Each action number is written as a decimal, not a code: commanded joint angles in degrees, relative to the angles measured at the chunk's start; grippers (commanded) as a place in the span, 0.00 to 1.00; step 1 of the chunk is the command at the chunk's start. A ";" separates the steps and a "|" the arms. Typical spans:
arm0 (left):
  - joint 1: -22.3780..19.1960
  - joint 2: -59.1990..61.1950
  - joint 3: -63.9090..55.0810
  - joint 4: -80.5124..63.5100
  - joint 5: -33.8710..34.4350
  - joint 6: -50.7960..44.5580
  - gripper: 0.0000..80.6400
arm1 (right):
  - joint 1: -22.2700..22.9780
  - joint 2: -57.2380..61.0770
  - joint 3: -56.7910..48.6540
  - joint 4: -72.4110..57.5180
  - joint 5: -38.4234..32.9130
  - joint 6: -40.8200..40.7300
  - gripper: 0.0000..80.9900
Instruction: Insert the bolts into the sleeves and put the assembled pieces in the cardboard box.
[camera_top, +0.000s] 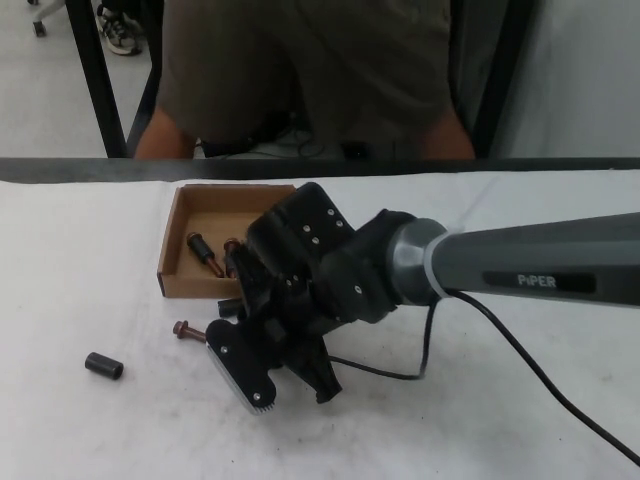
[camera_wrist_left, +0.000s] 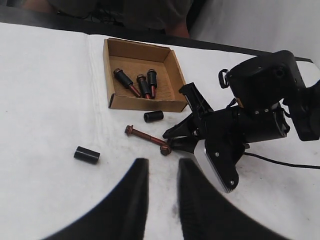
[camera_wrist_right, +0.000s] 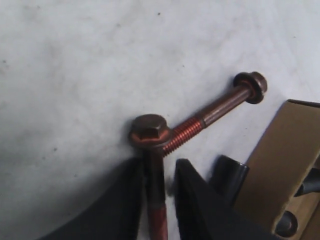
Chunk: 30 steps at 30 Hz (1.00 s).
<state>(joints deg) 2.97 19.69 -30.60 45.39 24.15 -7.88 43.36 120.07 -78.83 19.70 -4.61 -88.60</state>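
My right gripper (camera_wrist_right: 159, 167) is low over the white bench, just in front of the cardboard box (camera_wrist_left: 140, 102). It is shut on the shank of a copper bolt (camera_wrist_right: 148, 131), whose hex head sticks out past the fingertips. A second bolt (camera_wrist_left: 142, 135) lies loose on the bench, its threaded end against that head. One black sleeve (camera_wrist_left: 153, 116) lies by the box's front wall; another sleeve (camera_top: 103, 366) lies apart to the left. Three assembled pieces (camera_wrist_left: 143, 86) lie inside the box. My left gripper (camera_wrist_left: 162, 165) hangs back above the bench, slightly open and holding nothing.
My right arm (camera_top: 520, 265) crosses the bench from the right, trailing a black cable (camera_top: 520, 350). A person sits behind the bench's far edge (camera_top: 100, 168). Bare white bench (camera_top: 80, 260) lies left of the box.
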 joint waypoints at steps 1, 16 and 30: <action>-0.25 -0.32 0.06 -0.67 -0.50 1.05 0.25 | 0.09 2.09 -1.42 1.77 -0.12 -0.46 0.28; -0.25 -0.32 0.06 -0.67 -0.50 1.05 0.25 | 0.09 2.13 -3.08 8.81 4.16 -0.95 0.00; -0.25 -0.32 0.06 -0.67 -0.50 0.30 0.25 | 3.33 -8.25 -3.08 11.88 7.11 19.45 0.00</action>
<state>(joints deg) 2.97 19.69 -30.60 45.39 24.15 -7.25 46.46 113.06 -81.46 32.28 2.69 -69.10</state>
